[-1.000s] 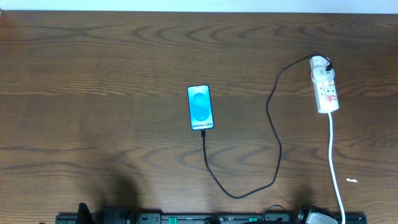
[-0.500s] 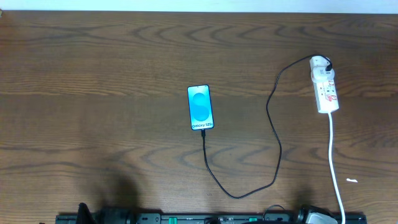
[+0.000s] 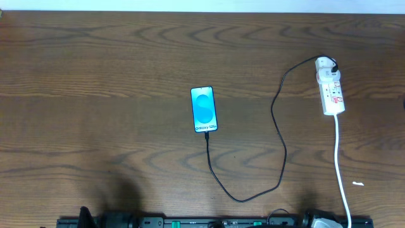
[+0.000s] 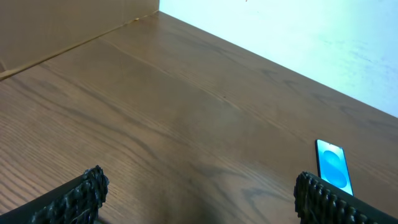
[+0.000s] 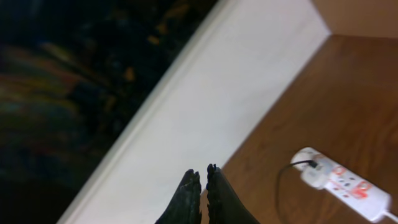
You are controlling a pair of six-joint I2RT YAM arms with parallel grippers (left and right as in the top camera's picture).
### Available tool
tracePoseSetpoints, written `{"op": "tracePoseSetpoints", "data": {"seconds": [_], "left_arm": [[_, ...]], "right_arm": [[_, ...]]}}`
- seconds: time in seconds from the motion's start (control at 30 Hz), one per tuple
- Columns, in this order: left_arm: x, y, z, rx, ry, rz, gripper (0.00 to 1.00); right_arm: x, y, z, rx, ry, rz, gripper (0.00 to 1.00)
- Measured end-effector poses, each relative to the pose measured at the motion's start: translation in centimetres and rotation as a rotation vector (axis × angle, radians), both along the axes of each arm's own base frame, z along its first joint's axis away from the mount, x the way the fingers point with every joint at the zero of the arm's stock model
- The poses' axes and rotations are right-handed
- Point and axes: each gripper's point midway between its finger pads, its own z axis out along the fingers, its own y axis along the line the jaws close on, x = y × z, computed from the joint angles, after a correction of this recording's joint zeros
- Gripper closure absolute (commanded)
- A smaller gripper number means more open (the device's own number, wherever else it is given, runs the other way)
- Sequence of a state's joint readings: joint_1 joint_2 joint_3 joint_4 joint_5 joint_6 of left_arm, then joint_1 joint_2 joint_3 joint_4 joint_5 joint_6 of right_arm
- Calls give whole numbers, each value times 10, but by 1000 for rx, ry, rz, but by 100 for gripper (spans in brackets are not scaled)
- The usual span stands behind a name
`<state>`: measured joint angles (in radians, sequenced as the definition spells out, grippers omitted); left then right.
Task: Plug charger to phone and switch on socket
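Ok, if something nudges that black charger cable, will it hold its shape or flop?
Likely floppy: the charger lies in loose curves on the table. Probably light, being so thin. Pulling it might drag the phone, since its tip seems plugged in there.

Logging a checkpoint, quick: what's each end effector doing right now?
Left end effector: open, holding nothing.
Right end effector: closed, holding nothing.

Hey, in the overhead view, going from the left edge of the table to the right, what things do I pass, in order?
In order: phone → black charger cable looping across the middle → white power strip → small white scrap near the right edge.
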<state>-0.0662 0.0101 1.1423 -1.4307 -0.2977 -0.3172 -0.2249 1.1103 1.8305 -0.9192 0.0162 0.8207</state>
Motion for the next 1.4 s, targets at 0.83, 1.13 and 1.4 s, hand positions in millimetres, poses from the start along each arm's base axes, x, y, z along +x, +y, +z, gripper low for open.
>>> {"op": "tracePoseSetpoints", "data": {"seconds": [0.83,1.13,1.4], "left_arm": [[0,0,0,0,1,0,2],[0,0,0,0,1,0,2],[0,0,0,0,1,0,2]], "right_arm": [[-227,44,80,-176,-484,-8,99],[-284,26,79,-179,-581,-171,98],[-327,9,74,-161,-644,-315,99]]}}
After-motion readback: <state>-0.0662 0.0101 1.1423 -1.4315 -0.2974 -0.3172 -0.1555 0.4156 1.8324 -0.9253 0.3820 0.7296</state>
